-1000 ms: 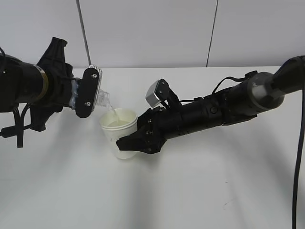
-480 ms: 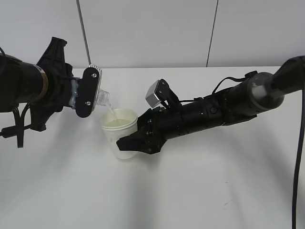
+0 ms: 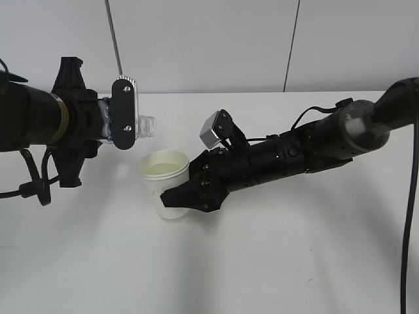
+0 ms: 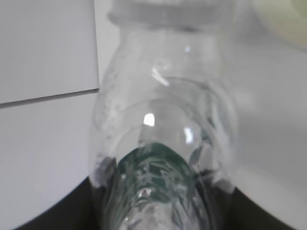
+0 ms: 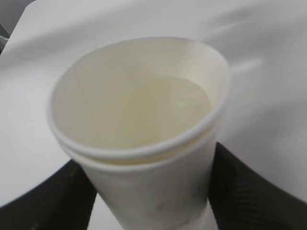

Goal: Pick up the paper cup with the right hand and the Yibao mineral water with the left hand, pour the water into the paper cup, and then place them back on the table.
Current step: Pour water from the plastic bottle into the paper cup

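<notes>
My right gripper [image 3: 180, 196] is shut on the cream-white paper cup [image 3: 163, 180] and holds it upright at the table's middle left. The cup [image 5: 144, 139] holds clear water [image 5: 153, 110] well up its inside. My left gripper [image 3: 121, 124] is shut on the clear Yibao bottle [image 3: 145, 126], which lies about level, its open mouth pointing right, above and left of the cup. No stream runs from it. In the left wrist view the bottle [image 4: 163, 120] fills the frame, green label [image 4: 156, 167] near the jaws.
The white table [image 3: 275, 248] stretches to the front and right. A grey wall with vertical seams [image 3: 291, 46] stands behind it. A black cable [image 3: 411, 216] hangs at the right edge.
My left gripper has lifted and turned the bottle back from tilted down to about level. The water stream into the cup has stopped. The right arm and cup have not moved.
</notes>
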Tool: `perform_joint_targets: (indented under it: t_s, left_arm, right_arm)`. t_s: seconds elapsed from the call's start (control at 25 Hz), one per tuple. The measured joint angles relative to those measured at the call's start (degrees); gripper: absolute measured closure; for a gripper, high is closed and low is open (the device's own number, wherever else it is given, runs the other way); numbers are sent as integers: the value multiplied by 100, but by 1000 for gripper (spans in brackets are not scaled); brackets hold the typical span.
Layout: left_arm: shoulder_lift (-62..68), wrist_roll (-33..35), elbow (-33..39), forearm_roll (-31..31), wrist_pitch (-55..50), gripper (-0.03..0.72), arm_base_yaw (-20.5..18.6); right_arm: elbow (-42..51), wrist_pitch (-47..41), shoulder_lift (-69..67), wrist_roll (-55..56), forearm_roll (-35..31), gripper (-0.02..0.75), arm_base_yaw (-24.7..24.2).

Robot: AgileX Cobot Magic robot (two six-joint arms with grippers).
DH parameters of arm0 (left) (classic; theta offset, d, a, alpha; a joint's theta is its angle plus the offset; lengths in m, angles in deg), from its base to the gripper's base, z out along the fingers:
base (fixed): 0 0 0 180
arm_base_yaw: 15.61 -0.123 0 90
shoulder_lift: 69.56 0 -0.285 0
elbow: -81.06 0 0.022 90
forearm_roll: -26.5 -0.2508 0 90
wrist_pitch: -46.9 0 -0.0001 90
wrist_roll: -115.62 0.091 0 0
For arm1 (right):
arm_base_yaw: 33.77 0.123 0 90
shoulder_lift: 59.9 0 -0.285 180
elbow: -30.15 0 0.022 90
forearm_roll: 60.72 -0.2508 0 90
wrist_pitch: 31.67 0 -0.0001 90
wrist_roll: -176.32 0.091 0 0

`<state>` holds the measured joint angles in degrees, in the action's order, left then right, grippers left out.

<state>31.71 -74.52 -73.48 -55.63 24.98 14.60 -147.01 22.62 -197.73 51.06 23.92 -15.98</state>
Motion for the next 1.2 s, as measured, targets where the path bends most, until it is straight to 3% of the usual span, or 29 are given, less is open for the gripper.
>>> perform_joint_targets:
  t_s: [0.16,0.4,0.64,0.88,1.2]
  left_arm:
    - [0,-81,0,514,13,365,0]
    - [0,-1049,0,1172,26,365,0]
    - [0,-1988,0,1376,28,365,0]
    - [0,-2343,0,1845,88,365,0]
    - [0,-3069,0,1842,719,365,-156]
  right_arm:
    - [0,0,0,0,0,214,0]
    - [0,-14,0,0,-119,214,0]
    - [0,-19,0,0,-244,214,0]
    - [0,-101,0,0,-313,214,0]
    - [0,-144,0,0,-488,214,0]
